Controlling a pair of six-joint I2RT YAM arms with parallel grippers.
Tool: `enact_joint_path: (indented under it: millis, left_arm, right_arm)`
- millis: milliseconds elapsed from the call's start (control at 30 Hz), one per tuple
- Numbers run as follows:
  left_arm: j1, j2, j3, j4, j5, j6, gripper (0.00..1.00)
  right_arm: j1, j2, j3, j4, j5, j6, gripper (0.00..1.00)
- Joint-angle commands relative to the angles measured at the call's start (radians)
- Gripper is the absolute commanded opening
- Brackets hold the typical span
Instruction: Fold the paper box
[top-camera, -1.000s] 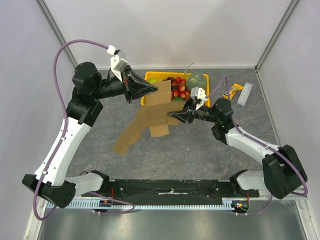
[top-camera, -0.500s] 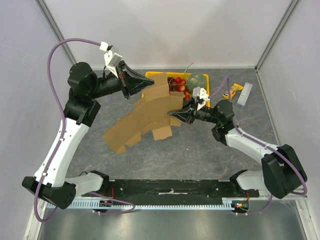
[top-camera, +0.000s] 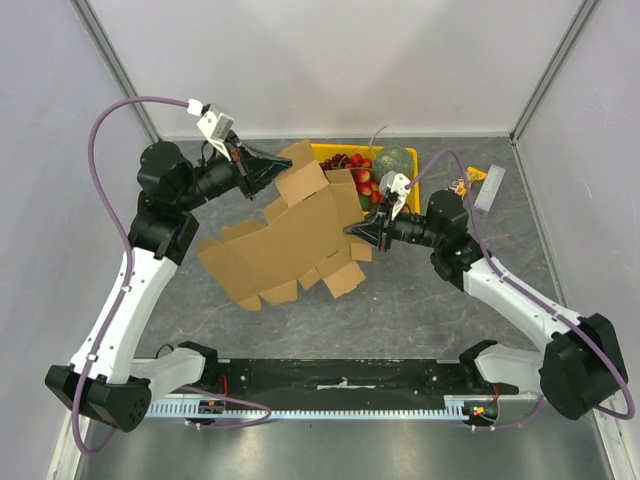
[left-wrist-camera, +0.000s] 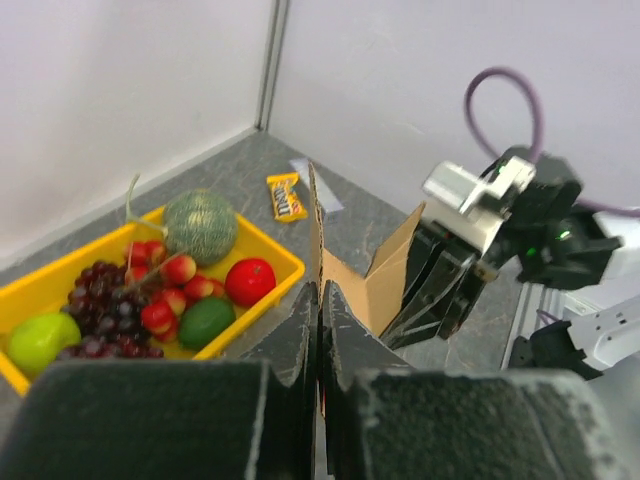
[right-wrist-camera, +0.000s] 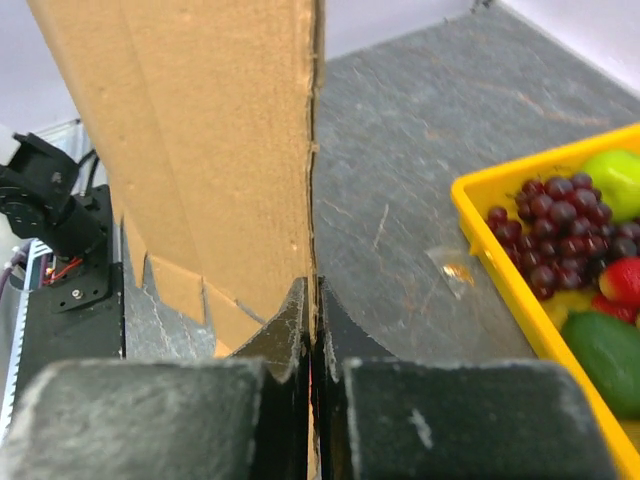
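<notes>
The paper box (top-camera: 285, 240) is a flat brown die-cut cardboard sheet with rounded flaps, held in the air over the table between both arms. My left gripper (top-camera: 276, 172) is shut on its far upper flap. In the left wrist view the fingertips (left-wrist-camera: 322, 296) pinch the sheet edge-on (left-wrist-camera: 314, 215). My right gripper (top-camera: 352, 230) is shut on the sheet's right edge. In the right wrist view the cardboard (right-wrist-camera: 200, 130) rises straight up out of the closed jaws of the right gripper (right-wrist-camera: 312, 292). The right gripper (left-wrist-camera: 440, 285) also shows in the left wrist view, just behind a flap.
A yellow tray (top-camera: 330, 149) of fruit stands at the back, partly behind the sheet, with a green melon (top-camera: 397, 160) in it. A candy bar (top-camera: 462, 184) and a pale packet (top-camera: 490, 188) lie at the back right. Walls enclose the table on three sides.
The right gripper has shut on the sheet's right edge. The left arm swung left, and the sheet turned from hanging steeply to spread wide between the grippers.
</notes>
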Motion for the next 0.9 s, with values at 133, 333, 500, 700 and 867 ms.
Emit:
enact_joint_path:
  millis: [133, 333, 500, 700, 867]
  left_arm:
    - [0.005, -0.079, -0.202, 0.049, -0.218, -0.051, 0.02]
    - [0.005, -0.128, -0.397, 0.113, -0.361, -0.083, 0.02]
    - [0.003, -0.161, -0.558, 0.199, -0.427, -0.129, 0.02]
    - [0.000, -0.163, -0.687, 0.298, -0.439, -0.150, 0.02]
    - [-0.011, -0.155, -0.771, 0.365, -0.445, -0.173, 0.05]
  right_arm:
    - [-0.003, -0.042, 0.294, -0.769, 0.314, -0.198, 0.00]
    - [-0.003, 0.091, 0.462, -1.134, 0.393, -0.260, 0.00]
    - [-0.003, 0.205, 0.508, -1.320, 0.468, -0.274, 0.00]
    - [-0.003, 0.281, 0.499, -1.333, 0.523, -0.252, 0.00]
    - [-0.003, 0.366, 0.514, -1.325, 0.578, -0.251, 0.00]
